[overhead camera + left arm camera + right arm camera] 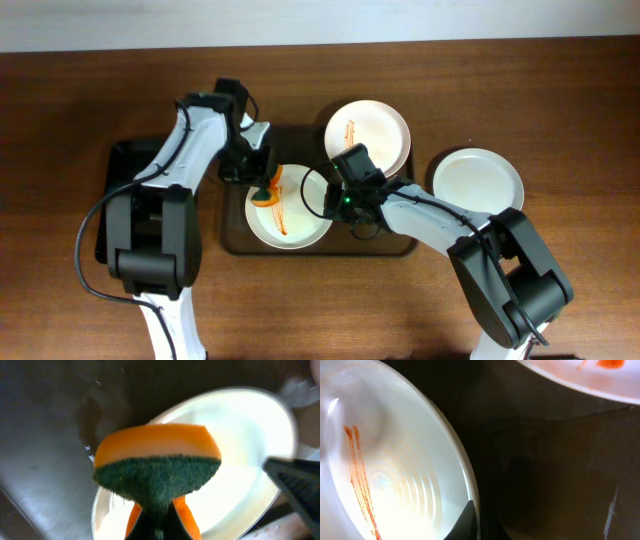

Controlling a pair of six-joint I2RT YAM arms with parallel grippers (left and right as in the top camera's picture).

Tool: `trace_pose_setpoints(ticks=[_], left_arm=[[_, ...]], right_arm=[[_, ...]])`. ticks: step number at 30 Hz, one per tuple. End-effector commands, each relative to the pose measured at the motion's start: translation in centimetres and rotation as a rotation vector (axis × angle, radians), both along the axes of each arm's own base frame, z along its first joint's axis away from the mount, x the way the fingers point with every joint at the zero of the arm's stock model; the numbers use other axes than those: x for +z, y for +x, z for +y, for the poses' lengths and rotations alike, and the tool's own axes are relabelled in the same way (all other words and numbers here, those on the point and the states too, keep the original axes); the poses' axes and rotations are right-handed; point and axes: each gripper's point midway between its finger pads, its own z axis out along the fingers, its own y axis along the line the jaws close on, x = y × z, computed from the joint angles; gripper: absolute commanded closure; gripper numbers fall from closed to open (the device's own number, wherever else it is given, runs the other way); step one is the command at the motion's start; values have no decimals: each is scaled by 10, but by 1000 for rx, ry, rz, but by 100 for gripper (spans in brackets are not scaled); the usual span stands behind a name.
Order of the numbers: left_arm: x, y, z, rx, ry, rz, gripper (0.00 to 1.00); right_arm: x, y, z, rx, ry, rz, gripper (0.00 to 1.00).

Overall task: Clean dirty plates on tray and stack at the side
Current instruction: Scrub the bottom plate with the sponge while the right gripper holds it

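Overhead view shows the left gripper (262, 186) pinching a scouring sponge (266, 196) over the streaked plate (300, 226) in the tray (232, 238), the right gripper (333, 193) seemingly clamped on its rim, so I would wipe orange side down along the whole sauce streak (281, 215).

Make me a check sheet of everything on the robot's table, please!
Surface: brown wooden table, no spills seen.
Job's things: grey-brown tray; streaked plate on it; second streaked plate over its far right corner; clean plate on the table to the right.
Clutter: black tray at the left.
Grippers: left fingers shut on an orange-and-green sponge at the streaked plate's edge; right fingers at that plate's rim, grip unclear.
Cables: black cable loops beside the left arm.
Surroundings: white wall.
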Motion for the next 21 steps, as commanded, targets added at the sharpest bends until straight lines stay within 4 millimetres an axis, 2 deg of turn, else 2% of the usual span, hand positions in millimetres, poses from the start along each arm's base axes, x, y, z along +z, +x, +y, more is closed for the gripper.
trace_pose_setpoints(ticks=[1,3,5,6,8,13,15,16,19,21], left_arm=[[-31,-22,-16,-50,-20,15,100],[-53,-47,-31,-173,-17,23,100],[-65,-68,-33,-291,36,39,100],[-66,-77,-35,-346,24,51,100],[-56,-98,-50,-488,-123,81,100],[-53,-110,-45,-597,-142,99,100],[-54,-103,-42,-601,-144,70,100],[-56,-94,-37,-546,-136,55,100],[-73,-49,1,-230,130,-8,100],[-76,-15,23,-2,298,-106,100]], right_arm=[[-17,-7,-5,-2,-23,46,96],[-17,-7,-5,-2,-23,46,96],[-17,-7,-5,-2,-23,46,96],[-17,-7,-5,-2,-23,46,96],[-17,-7,-5,-1,-24,45,96],[-17,-6,-5,2,-23,43,96],[-17,-6,-5,2,-22,41,96],[-17,-6,-5,6,-23,39,96],[-16,-5,-4,8,-20,32,96],[-16,-5,-4,8,-20,33,96]])
